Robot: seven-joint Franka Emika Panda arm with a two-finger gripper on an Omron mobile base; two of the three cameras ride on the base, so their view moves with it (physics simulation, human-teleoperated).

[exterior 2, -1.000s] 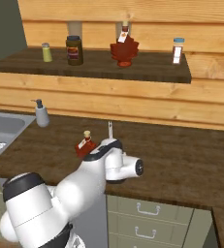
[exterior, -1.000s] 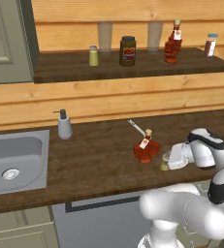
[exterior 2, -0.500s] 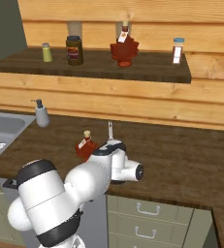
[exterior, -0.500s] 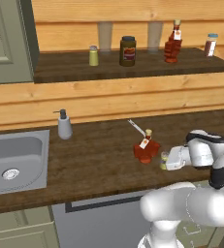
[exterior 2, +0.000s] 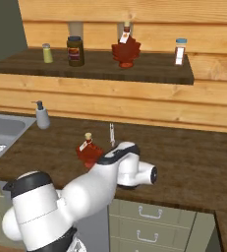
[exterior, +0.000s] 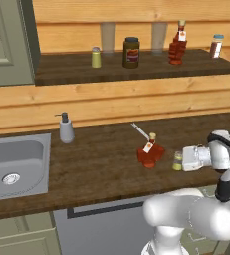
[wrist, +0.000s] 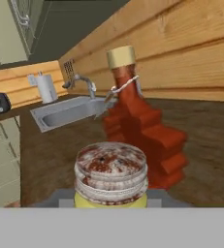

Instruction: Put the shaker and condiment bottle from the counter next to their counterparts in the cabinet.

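Now the gripper [exterior: 182, 160] is clamping on the shaker [exterior: 177, 161], which is lifted slightly off the tabletop [exterior: 101, 159] just beside the condiment bottle [exterior: 150, 152], near the front edge. In the hand view the shaker's speckled cap [wrist: 110, 170] is sitting close up, the red bottle right behind it. Their counterparts, a matching shaker [exterior: 96, 57] and bottle [exterior: 177, 45], are standing well apart in the cabinet [exterior: 136, 69] above.
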